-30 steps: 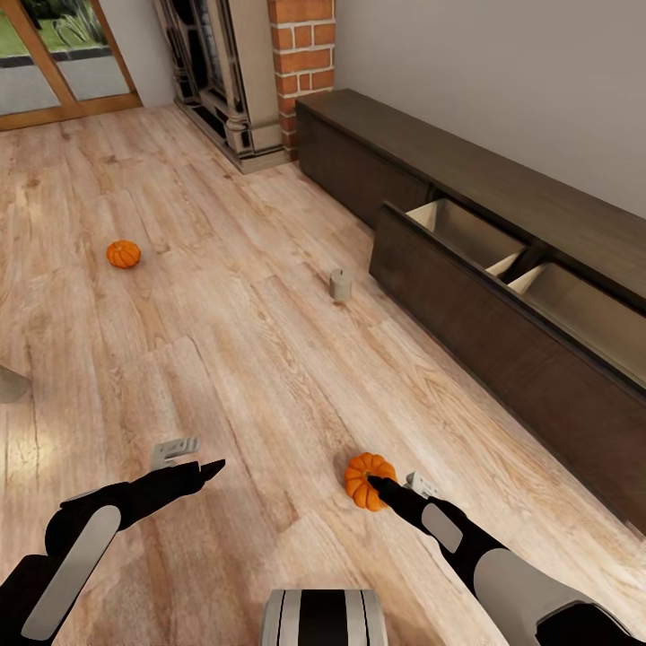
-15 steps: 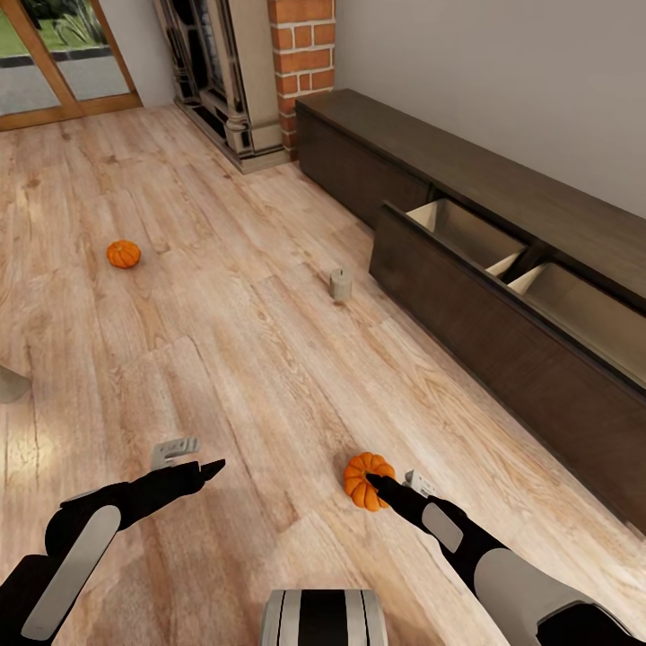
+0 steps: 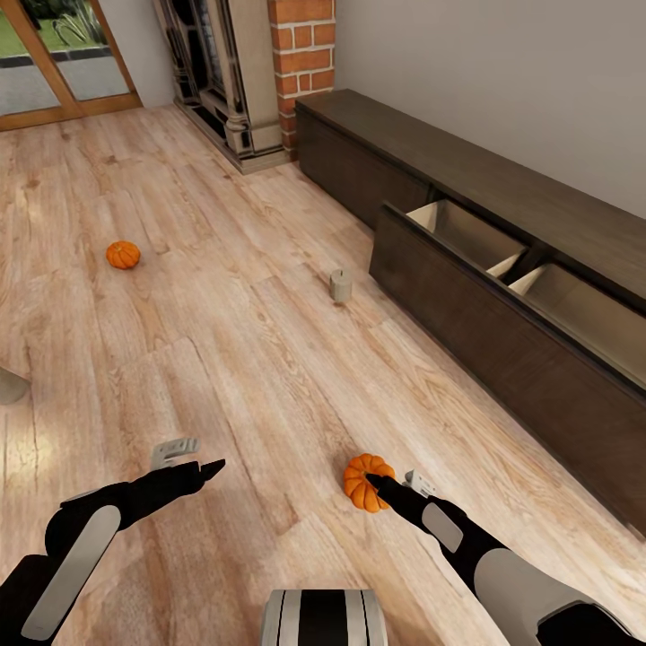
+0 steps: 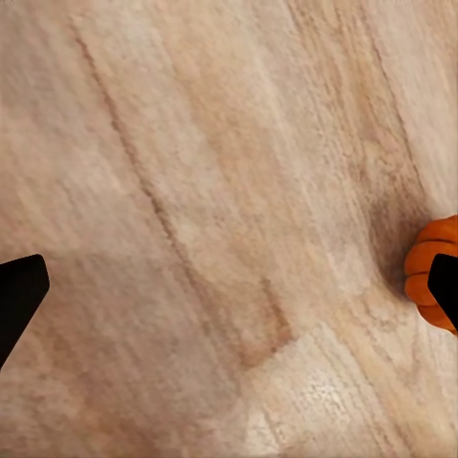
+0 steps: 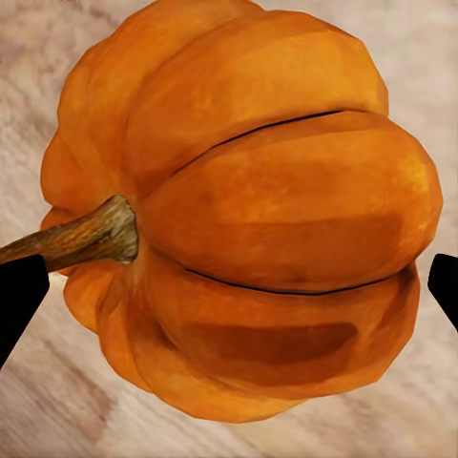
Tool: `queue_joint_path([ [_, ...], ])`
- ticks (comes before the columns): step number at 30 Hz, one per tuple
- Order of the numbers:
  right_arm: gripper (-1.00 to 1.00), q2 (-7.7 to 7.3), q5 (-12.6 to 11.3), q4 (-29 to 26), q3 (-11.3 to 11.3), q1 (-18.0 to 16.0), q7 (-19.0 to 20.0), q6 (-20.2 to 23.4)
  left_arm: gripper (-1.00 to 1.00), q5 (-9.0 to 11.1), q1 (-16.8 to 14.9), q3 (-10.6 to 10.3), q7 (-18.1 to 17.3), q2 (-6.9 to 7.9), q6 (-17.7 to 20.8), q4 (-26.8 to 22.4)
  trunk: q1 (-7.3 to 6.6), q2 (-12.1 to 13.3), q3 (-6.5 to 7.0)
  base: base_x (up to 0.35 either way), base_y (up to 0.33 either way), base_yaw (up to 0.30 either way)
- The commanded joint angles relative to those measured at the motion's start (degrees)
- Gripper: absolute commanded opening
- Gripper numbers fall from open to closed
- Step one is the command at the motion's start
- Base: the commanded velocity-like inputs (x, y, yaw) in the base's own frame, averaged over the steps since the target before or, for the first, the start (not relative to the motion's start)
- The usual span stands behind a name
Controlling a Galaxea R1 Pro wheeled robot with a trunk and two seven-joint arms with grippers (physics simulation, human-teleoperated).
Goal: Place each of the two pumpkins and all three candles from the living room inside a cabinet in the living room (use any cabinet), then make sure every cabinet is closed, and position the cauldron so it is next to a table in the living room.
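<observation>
An orange pumpkin (image 3: 366, 480) lies on the plank floor close in front of me. My right gripper (image 3: 396, 488) is open at it, and the pumpkin (image 5: 277, 210) with its brown stem sits between the spread fingertips of the right gripper (image 5: 229, 286). My left gripper (image 3: 198, 458) hangs open over bare floor, and beside one fingertip of the left gripper (image 4: 229, 296) the same pumpkin (image 4: 427, 277) shows. A second pumpkin (image 3: 123, 255) lies far off to the left. One beige candle (image 3: 340, 284) stands near the long dark cabinet (image 3: 502, 341), whose drawer (image 3: 462, 231) is pulled out.
The brick chimney (image 3: 301, 54) and the ornate fireplace (image 3: 220, 72) stand at the far end, with glass doors (image 3: 54, 54) left of them. A grey wedge (image 3: 9, 386) pokes in at the left edge. Open plank floor lies between me and the cabinet.
</observation>
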Motion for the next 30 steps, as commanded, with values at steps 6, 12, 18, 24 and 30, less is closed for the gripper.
queue_joint_path([
  [6, 1.0, -0.01, -0.3, 0.0, 0.2, 0.0, 0.1, 0.2, 1.0, 0.6, 0.0, 0.0, 0.5, 0.04, 0.2, -0.1, -0.01, 0.0, -0.03, 0.0, 0.0, 0.0],
  [12, 1.0, 0.02, -0.3, 0.0, 0.2, 0.0, 0.1, 0.2, 1.0, 0.6, 0.0, -0.1, 0.4, 0.04, 0.1, -0.1, -0.01, 0.0, -0.03, 0.0, 0.0, 0.0],
  [18, 1.0, 0.0, -0.3, 0.0, 0.2, 0.0, 0.1, 0.2, 1.0, 0.6, 0.1, 0.0, 0.4, 0.04, 0.1, -0.1, 0.04, 0.0, -0.48, 0.0, 0.0, 0.0],
  [24, 1.0, 0.03, -0.3, 0.0, 0.2, 0.0, 0.1, 0.2, 1.0, 0.6, 0.1, 0.0, 0.4, 0.04, 0.1, -0.1, 0.04, 0.0, -0.48, 0.0, 0.0, 0.0],
  [30, 1.0, 0.04, -0.3, 0.0, 0.2, 0.0, 0.1, 0.2, 1.0, 0.6, 0.1, 0.0, 0.4, -0.03, 0.1, -0.1, 0.04, 0.0, -0.48, 0.0, 0.0, 0.0],
])
